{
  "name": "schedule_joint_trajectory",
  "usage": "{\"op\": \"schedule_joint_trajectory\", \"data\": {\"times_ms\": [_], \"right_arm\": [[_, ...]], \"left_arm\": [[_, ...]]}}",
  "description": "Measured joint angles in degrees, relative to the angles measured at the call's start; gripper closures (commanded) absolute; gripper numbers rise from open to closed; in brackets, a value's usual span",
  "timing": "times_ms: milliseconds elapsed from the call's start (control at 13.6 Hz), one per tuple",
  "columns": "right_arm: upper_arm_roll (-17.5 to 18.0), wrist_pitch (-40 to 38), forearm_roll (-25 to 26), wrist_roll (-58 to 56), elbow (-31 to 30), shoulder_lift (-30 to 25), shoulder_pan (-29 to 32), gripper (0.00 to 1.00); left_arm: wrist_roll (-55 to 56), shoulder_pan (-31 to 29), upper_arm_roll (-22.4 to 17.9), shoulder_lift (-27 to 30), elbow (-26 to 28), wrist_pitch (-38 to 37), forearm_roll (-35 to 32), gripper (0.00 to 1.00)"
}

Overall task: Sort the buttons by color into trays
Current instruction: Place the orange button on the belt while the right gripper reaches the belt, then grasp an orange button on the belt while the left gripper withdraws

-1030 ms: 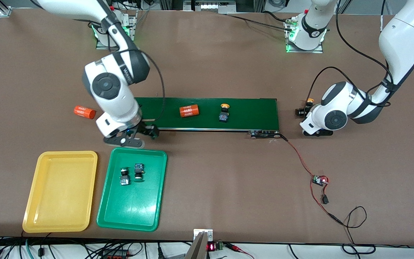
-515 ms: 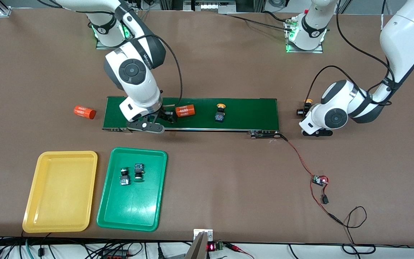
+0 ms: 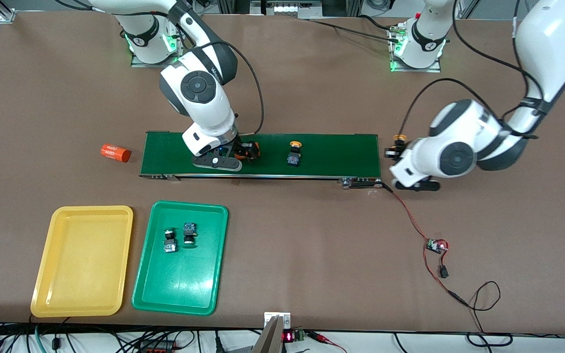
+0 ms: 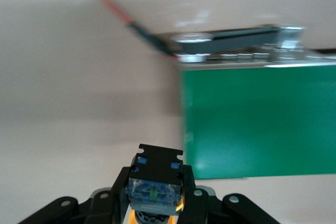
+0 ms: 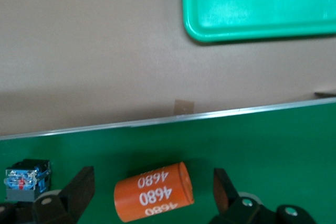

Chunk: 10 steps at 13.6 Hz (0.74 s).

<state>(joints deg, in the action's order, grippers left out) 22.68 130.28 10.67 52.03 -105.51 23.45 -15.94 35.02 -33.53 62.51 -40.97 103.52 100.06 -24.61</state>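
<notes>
- Front view: on the matte brown table [image 3: 312,235], two green-capped buttons [image 3: 178,237] lie in the glossy green tray [image 3: 179,289]; the yellow tray [image 3: 81,294] sits beside it. A yellow-capped button [image 3: 293,154] rides the dark-green conveyor belt [image 3: 341,154].
- Left wrist view: the left gripper [image 4: 156,199] is clenched on another yellow-capped button [image 4: 155,184], beside the belt's end.
- Right wrist view: the right gripper [image 5: 152,190] is spread wide around an orange printed cylinder [image 5: 154,192].

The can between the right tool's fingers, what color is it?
Orange with white numbers, clearest in the right wrist view.
</notes>
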Motion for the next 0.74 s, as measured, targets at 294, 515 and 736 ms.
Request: {"op": "schedule_joint_trajectory", "data": {"times_ms": [294, 515, 736], "right_arm": [[0.8, 0.0, 0.0, 1.4, -0.8, 0.0, 0.0, 0.00], [0.8, 0.0, 0.0, 1.6, -0.8, 0.0, 0.0, 0.00], [0.8, 0.0, 0.0, 2.2, -0.9, 0.0, 0.0, 0.00]], "left_arm": [[4.5, 12.3, -5.5, -2.5, -3.0, 4.8, 0.0, 0.78], [5.1, 15.0, -8.0, -3.5, -3.3, 5.9, 0.0, 0.01], [6.8, 14.6, -8.1, -3.6, -4.2, 5.9, 0.0, 0.00]]}}
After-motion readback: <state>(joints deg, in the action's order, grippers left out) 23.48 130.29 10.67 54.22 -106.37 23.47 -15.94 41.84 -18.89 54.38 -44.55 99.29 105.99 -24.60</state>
